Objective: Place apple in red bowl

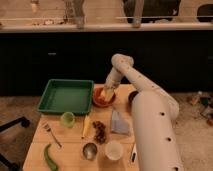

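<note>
The red bowl (103, 98) sits on the wooden table (75, 142), just right of the green tray. My gripper (105, 93) reaches down from the white arm (145, 100) and hangs directly over the bowl's inside. A pale yellowish shape under the gripper, inside the bowl, may be the apple (104, 94); I cannot tell whether it is held or resting in the bowl.
A green tray (66, 96) stands at the back left. A small green cup (67, 118), a fork (51, 134), a green pepper (49, 157), a banana (86, 126), a metal cup (90, 150), a white cup (113, 149) and a blue-grey packet (119, 123) lie on the table. A dark bowl (132, 96) sits right of the red bowl.
</note>
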Robot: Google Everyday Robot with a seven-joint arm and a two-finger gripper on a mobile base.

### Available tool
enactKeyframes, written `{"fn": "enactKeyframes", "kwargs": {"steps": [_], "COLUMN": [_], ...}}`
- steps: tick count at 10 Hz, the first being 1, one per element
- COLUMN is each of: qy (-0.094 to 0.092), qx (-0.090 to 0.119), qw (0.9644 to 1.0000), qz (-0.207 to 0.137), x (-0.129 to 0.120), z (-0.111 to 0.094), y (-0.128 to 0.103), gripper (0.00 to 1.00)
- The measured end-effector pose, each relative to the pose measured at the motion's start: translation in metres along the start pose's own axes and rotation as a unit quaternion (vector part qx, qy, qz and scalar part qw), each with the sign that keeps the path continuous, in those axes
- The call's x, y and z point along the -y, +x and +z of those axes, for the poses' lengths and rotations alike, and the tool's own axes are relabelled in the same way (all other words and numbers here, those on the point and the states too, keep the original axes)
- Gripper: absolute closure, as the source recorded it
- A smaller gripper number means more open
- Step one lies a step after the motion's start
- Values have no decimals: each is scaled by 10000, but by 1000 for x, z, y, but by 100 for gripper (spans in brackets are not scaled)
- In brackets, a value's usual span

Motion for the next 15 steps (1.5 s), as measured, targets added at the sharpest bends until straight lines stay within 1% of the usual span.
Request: {"fn": "enactKeyframes", "kwargs": {"steps": [1,2,8,9,10,15], "qy": [0,0,-1,-1,-1,-5], "qx": [-1,0,0,-1,-1,1], "qw": [10000,10000,10000,10000,10000,10000], "qz": [-1,-1,-2,-2,-2,0], "x": [0,0,0,0,0,0], "z": [0,0,0,0,0,1], "y": [0,0,0,0,0,0], "gripper": [99,93,35,24,20,20]}}
